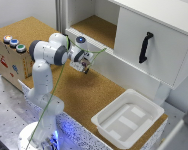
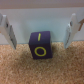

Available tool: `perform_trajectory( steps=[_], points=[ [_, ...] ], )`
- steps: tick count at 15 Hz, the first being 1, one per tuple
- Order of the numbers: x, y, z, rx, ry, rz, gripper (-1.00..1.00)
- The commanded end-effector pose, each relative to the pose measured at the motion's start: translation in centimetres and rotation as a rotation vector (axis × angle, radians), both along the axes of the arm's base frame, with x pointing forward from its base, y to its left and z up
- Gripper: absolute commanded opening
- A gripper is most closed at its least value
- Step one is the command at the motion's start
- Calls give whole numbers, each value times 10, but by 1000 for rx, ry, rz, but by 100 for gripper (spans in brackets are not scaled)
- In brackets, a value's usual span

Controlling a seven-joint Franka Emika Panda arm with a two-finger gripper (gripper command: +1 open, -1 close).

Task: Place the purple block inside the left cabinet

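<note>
on the cork, the block (image 2: 41, 44) sits between the spread fingers (image 2: 7, 31) of the gripper (image 2: 40, 31), ungrasped (nothing touches it yet). an off-centre close could twist it loose, or it could catch the cabinet (image 1: 94, 30) lip on the way in.

Exterior view: set high and well back, looking down at a slant over the whole cork worktop (image 1: 81, 95), with the cabinet (image 1: 94, 27) at the far side, the white tray (image 1: 101, 122) nearer the lens, the arm before the cabinet. Wrist view: riding on the arm, close and low over the cork, facing the cabinet's white front lip (image 2: 42, 7), framing the purple block (image 2: 40, 44) between two fingertips (image 2: 9, 31). Shared by both: the cork strip just before that lip.
</note>
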State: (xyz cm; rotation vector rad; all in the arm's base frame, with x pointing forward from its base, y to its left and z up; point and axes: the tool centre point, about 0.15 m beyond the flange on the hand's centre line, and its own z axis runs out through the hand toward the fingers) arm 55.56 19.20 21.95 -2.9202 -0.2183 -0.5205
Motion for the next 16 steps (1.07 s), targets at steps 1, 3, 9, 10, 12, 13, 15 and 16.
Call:
perform_trajectory(
  steps=[1,3,9,10,12,13,15,16],
  points=[
    [-1,12,-4,-137,71,-2,-100],
    [-2,11,-8,-141,79,-7,-100],
    [7,6,-3,-200,27,-29,-100],
    [7,6,1,-210,16,-30,-100],
    [4,5,16,-212,-5,-27,-100],
    [-1,5,27,-215,-16,-28,-100],
    [-17,2,68,-225,-59,-28,-100],
    [-26,0,92,-230,-86,-31,-100]
  ],
)
